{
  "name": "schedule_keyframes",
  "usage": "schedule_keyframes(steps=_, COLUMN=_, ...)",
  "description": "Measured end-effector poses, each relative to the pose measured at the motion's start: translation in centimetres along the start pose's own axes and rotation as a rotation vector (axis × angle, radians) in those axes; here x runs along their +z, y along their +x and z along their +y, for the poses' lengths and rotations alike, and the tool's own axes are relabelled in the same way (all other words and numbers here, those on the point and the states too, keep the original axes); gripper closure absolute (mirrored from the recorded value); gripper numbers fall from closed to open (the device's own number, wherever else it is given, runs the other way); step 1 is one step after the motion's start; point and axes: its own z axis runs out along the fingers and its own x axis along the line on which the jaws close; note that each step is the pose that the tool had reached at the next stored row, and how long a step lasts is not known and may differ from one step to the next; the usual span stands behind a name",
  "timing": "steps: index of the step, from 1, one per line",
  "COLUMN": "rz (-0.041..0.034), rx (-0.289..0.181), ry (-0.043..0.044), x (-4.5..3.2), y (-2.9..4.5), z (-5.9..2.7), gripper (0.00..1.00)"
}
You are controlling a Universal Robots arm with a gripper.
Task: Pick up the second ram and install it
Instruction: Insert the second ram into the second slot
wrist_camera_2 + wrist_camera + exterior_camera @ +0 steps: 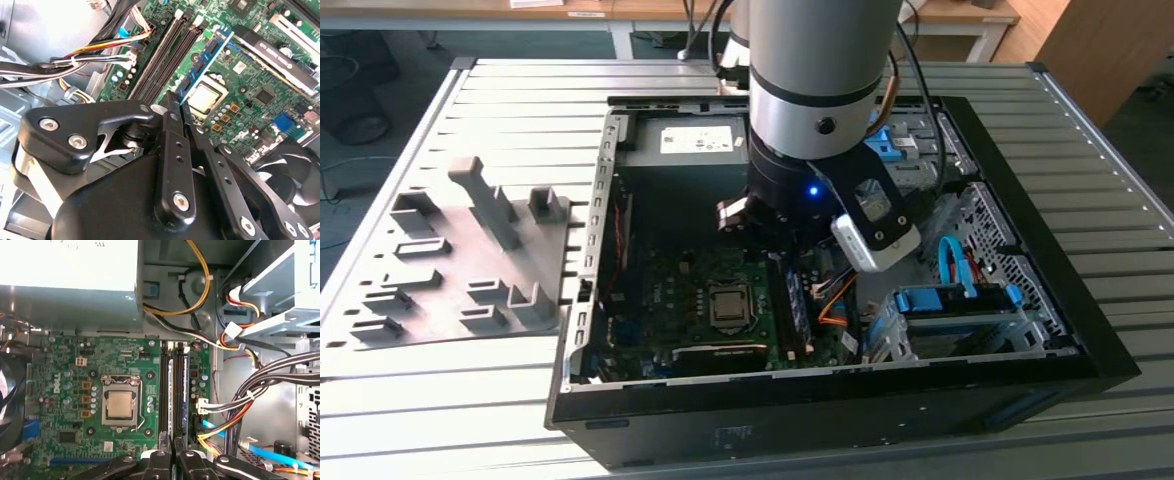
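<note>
Risk: black gripper (176, 107), pinched on thin blue-green ram stick (204, 64) above black slot rails (164, 395), may seat it skewed if misaligned.

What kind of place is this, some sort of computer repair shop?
Probably a lab or workshop bench for robot assembly trials. An opened computer case lies on a ribbed metal table, a grey moulded tray sits beside it, and the gripper is poised over the motherboard.

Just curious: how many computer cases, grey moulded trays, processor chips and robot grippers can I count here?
Computer case: 1
Grey moulded tray: 1
Processor chip: 1
Gripper: 1
Total: 4
</note>
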Motion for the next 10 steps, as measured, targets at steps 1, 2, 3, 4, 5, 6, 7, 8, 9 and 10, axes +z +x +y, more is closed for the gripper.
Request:
schedule_keyframes(steps=1, rz=-0.0001, rx=0.001, ry=-0.0116, x=-0.01, y=0.0, z=0.01, gripper=0.86)
schedule_keyframes(steps=2, rz=-0.0003, rx=0.003, ry=-0.0271, x=-0.02, y=0.0, z=0.01, gripper=0.86)
schedule_keyframes(steps=3, rz=-0.0007, rx=0.004, ry=-0.0406, x=-0.02, y=-0.01, z=0.01, gripper=0.86)
schedule_keyframes(steps=4, rz=-0.0009, rx=0.006, ry=-0.0531, x=-0.02, y=-0.01, z=0.0, gripper=0.86)
schedule_keyframes(steps=5, rz=-0.0012, rx=0.007, ry=-0.0632, x=-0.02, y=0.0, z=0.0, gripper=0.86)
schedule_keyframes(steps=6, rz=-0.0012, rx=0.008, ry=-0.0678, x=-0.02, y=0.0, z=0.0, gripper=0.86)
schedule_keyframes(steps=7, rz=-0.0013, rx=0.008, ry=-0.0682, x=-0.02, y=0.0, z=0.01, gripper=0.86)
schedule_keyframes(steps=8, rz=-0.0012, rx=0.008, ry=-0.0683, x=-0.02, y=0.0, z=0.01, gripper=0.86)
schedule_keyframes(steps=9, rz=-0.0012, rx=0.008, ry=-0.0684, x=-0.02, y=-0.01, z=0.01, gripper=0.86)
schedule_keyframes(steps=10, rz=-0.0012, rx=0.008, ry=-0.0684, x=-0.02, y=-0.01, z=0.01, gripper=0.86)
